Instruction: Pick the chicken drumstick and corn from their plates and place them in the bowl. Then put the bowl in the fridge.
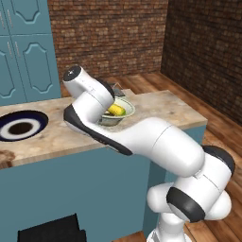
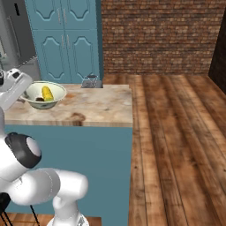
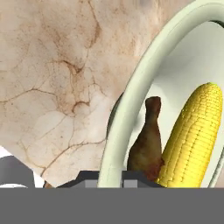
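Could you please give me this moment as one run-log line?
stage: gripping bowl | gripper: shut on rim of pale cream-green bowl | in bowl: brown chicken drumstick, yellow corn cob | bowl on marble counter

corn (image 2: 47, 93) in bowl (image 2: 56, 100), marble counter (image 2: 97, 108)

Kitchen — stone counter (image 1: 179, 111), teal cabinets (image 2: 66, 39), fridge (image 2: 15, 33)

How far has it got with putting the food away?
Done: the corn and chicken drumstick both lie in the bowl. In hand: the gripper is shut on the bowl's rim, on the counter. Left: carrying the bowl into the fridge.
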Robot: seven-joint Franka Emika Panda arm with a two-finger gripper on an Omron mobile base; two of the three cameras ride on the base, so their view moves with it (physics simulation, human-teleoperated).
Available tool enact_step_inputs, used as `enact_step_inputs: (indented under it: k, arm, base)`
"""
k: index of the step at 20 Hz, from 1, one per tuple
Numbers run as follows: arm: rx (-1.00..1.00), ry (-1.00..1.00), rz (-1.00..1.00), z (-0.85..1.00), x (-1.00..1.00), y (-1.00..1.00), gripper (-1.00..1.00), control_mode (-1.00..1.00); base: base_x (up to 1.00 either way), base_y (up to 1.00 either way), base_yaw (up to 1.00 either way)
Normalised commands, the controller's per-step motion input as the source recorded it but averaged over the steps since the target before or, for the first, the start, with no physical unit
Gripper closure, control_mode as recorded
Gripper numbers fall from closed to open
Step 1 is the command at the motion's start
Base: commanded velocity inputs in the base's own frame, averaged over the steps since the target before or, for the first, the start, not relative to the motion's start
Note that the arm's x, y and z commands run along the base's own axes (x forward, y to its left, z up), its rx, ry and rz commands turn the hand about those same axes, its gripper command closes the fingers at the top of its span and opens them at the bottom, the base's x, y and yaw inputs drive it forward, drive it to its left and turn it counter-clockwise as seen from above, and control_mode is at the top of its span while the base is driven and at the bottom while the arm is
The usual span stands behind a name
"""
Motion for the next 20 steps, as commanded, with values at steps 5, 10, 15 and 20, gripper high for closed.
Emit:
enact_step_inputs:
  k: [5,10,15,20]
  arm:
    - [-0.06,-0.09,0.00,0.44,-0.18,0.00,1.00,-1.00]
    - [-0.05,-0.09,0.00,0.41,-0.28,0.00,1.00,-1.00]
    - [-0.07,-0.15,0.00,0.32,-0.33,-0.01,1.00,-1.00]
    - [-0.02,-0.15,0.00,0.20,-0.34,0.00,1.00,-1.00]
  base:
    - [0.00,0.00,0.00]
    - [0.00,0.00,0.00]
    - [0.00,0.00,0.00]
    - [0.00,0.00,0.00]
